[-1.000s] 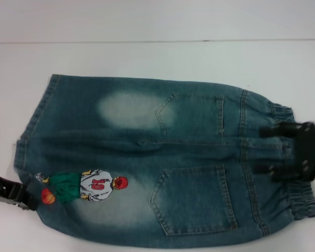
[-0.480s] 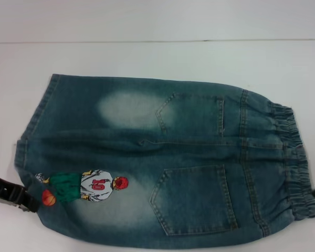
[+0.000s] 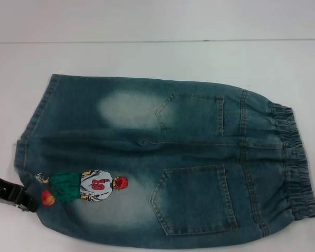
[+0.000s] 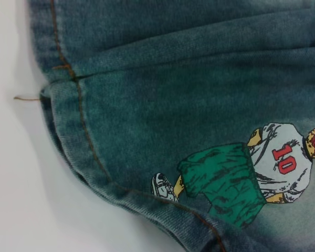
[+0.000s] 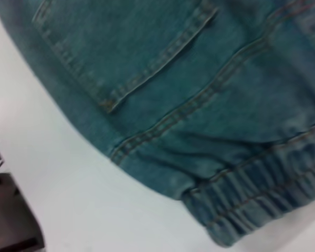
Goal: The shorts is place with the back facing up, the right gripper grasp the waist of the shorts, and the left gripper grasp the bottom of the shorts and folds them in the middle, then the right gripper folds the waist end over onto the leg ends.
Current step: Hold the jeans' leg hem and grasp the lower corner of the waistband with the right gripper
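across mid-frame in the head view the shorts (image 3: 157,163) lie flat, pockets up. left gripper (image 3: 13,193) sits at lower left by the bottom of the shorts (image 3: 30,131); we can't tell its jaws. right gripper's barely in view. we'd pinch hem & waist of the shorts (image 3: 294,157) square, then lift evenly.

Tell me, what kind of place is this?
Probably a robot test bench, not a home: a bare white table, one pair of denim shorts laid flat, and the left gripper at the hem.
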Tool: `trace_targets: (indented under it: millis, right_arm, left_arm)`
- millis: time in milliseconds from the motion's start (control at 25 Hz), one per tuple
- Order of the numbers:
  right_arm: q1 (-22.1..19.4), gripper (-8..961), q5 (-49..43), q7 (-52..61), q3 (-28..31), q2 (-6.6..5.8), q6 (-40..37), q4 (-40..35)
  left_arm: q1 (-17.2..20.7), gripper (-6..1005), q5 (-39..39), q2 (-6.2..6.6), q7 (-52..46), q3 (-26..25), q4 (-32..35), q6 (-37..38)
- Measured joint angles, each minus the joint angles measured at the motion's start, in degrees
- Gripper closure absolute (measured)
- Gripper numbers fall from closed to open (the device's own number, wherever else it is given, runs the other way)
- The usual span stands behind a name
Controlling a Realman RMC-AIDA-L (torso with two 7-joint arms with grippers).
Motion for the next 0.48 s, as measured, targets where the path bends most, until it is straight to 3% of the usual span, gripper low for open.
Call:
trace_targets:
  millis: [480]
  right_arm:
    - [-0.5, 61, 3.3, -1.3, -0.3, 0.1, 4.0, 5.4]
  left_arm:
    - [-0.9, 908, 0.1, 0.22, 0.0, 0.0, 0.0, -0.4]
